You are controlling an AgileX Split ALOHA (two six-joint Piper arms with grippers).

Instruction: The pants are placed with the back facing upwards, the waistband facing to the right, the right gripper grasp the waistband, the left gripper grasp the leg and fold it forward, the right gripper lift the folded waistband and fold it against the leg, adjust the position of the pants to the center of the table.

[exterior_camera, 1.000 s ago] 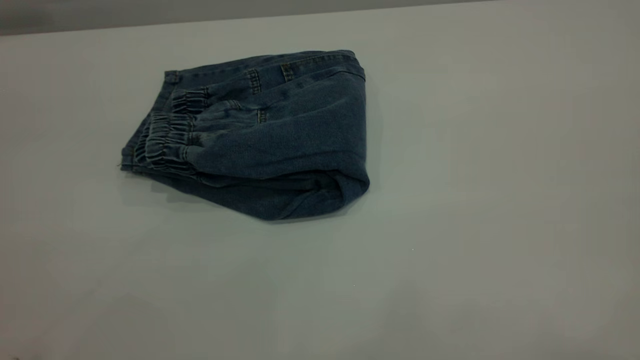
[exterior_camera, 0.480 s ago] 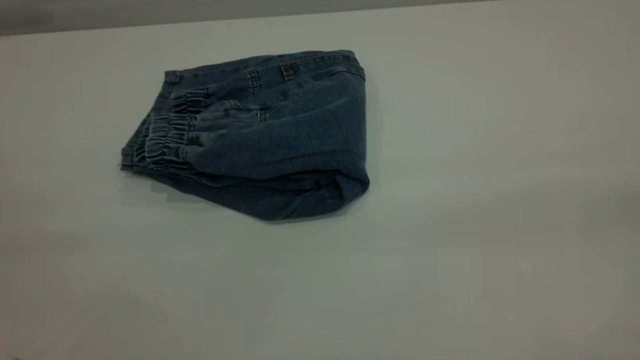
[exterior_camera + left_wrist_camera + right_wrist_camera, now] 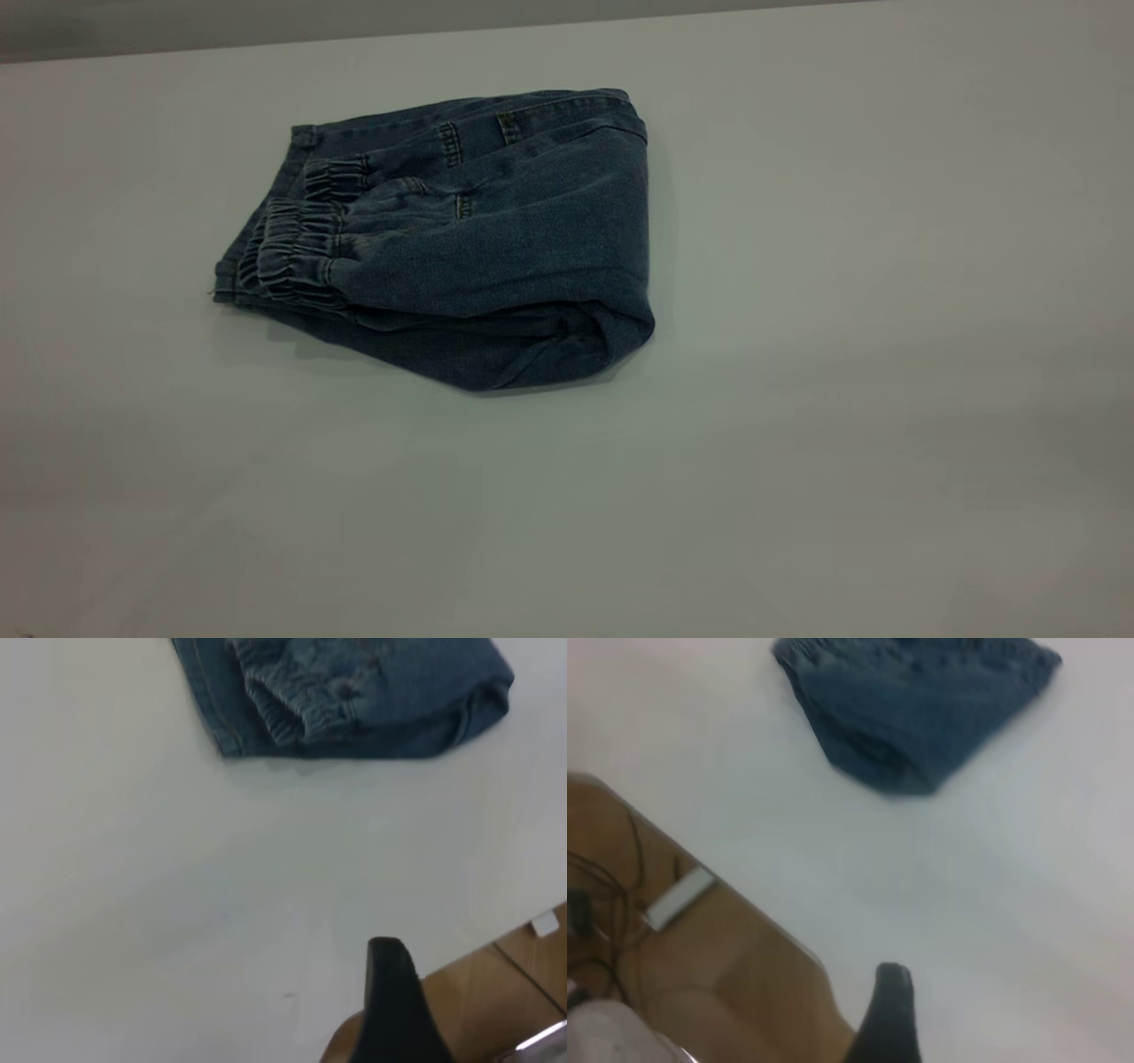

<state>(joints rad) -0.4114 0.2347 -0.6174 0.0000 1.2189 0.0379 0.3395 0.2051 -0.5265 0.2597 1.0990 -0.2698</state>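
From my station I saw the pants (image 3: 461, 248) lying folded into a compact bundle on the tabletop (image 3: 797, 443), in the far-left part of the exterior view. The waistband (image 3: 297, 248) sat gathered on top at the bundle's left end, over the layers beneath. Neither tool touched the denim. Only a dark tip of the left tool (image 3: 394, 992) showed in its wrist view, well apart from the pants, near the tabletop's edge. The right tool (image 3: 890, 1014) likewise showed one dark tip, well back from the bundle by the edge. I could not tell how far either tool stood open; neither held anything I could see.
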